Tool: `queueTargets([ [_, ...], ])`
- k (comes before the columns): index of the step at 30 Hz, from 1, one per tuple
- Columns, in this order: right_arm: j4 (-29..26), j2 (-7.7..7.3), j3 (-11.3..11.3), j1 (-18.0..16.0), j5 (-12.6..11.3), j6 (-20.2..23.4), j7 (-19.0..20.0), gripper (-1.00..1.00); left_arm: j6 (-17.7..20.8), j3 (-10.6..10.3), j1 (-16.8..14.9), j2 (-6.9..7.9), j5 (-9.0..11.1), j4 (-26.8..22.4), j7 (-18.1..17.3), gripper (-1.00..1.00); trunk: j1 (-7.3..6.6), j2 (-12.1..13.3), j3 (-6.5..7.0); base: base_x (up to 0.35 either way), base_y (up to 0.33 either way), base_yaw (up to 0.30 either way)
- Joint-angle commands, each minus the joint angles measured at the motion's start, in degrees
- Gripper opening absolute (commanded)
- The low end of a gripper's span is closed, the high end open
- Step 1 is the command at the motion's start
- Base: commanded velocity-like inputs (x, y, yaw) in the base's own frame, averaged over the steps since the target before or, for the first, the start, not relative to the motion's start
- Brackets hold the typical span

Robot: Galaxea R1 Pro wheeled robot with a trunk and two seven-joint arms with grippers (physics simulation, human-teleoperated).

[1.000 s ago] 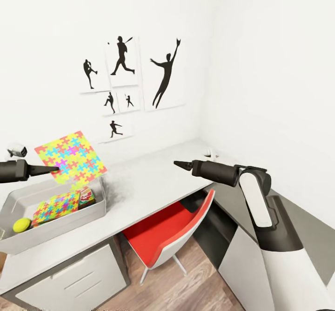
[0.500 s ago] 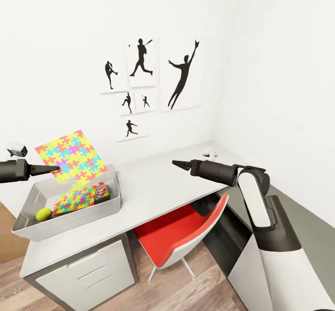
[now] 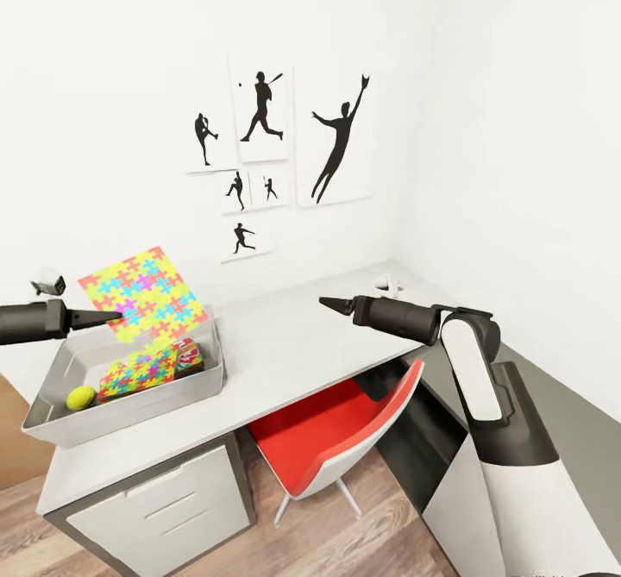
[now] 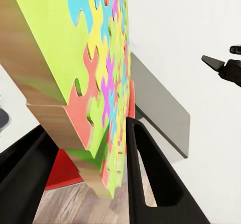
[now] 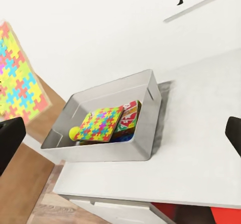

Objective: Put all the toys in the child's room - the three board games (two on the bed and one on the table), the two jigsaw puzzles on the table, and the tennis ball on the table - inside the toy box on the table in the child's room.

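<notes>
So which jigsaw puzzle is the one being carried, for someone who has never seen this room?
Start at the pale table under the black sports prints and find the grey toy box at its end. The carried jigsaw puzzle is the multicoloured slab held tilted in the air above that box, pinched by the left hand. The other puzzle lies flat inside the box.

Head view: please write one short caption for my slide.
Left pincer holds a jigsaw puzzle above the toy box.
</notes>
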Motion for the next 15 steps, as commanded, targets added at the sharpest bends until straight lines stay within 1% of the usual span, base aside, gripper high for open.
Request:
queueTargets([
  [1, 0.0, -0.02, 0.0, -0.2, 0.6, 0.1, 0.5, 1.00, 0.2, -0.2, -0.1, 0.02, 0.1, 0.2, -0.2, -1.00, 0.04, -0.1, -0.13, 0.000, 0.000, 0.000],
  [3, 0.1, -0.02, 0.0, -1.1, 0.6, 0.2, 0.3, 1.00, 0.2, -0.2, -0.1, -0.11, 0.0, 0.8, -0.2, -1.00, 0.04, -0.1, -0.12, 0.000, 0.000, 0.058],
  [6, 0.1, 0.06, 0.1, -1.7, 0.5, 0.2, -0.8, 1.00, 0.2, -0.2, -0.1, -0.78, 0.0, 1.8, -0.1, -1.00, 0.04, -0.1, -0.06, 0.000, 0.000, 0.181],
  [7, 0.1, 0.13, 0.3, -1.8, 0.5, 0.2, -1.1, 1.00, 0.2, -0.2, -0.1, -0.91, -0.1, 2.1, -0.1, -1.00, 0.04, -0.1, -0.03, 0.000, 0.000, 0.223],
  [10, 0.2, 1.09, 1.7, -2.3, 0.6, 0.3, -2.7, 1.00, 0.2, -0.2, -0.1, -1.40, -0.1, 4.4, 0.0, -1.00, 0.04, -0.1, 0.05, 0.000, 0.000, 0.250],
  [15, 0.5, 1.64, 2.6, -3.5, 0.5, 0.3, -4.1, 1.00, 0.2, -0.2, -0.1, -1.64, -0.2, 6.0, 0.3, -1.00, 0.04, -0.1, 0.21, 0.000, 0.000, 0.266],
])
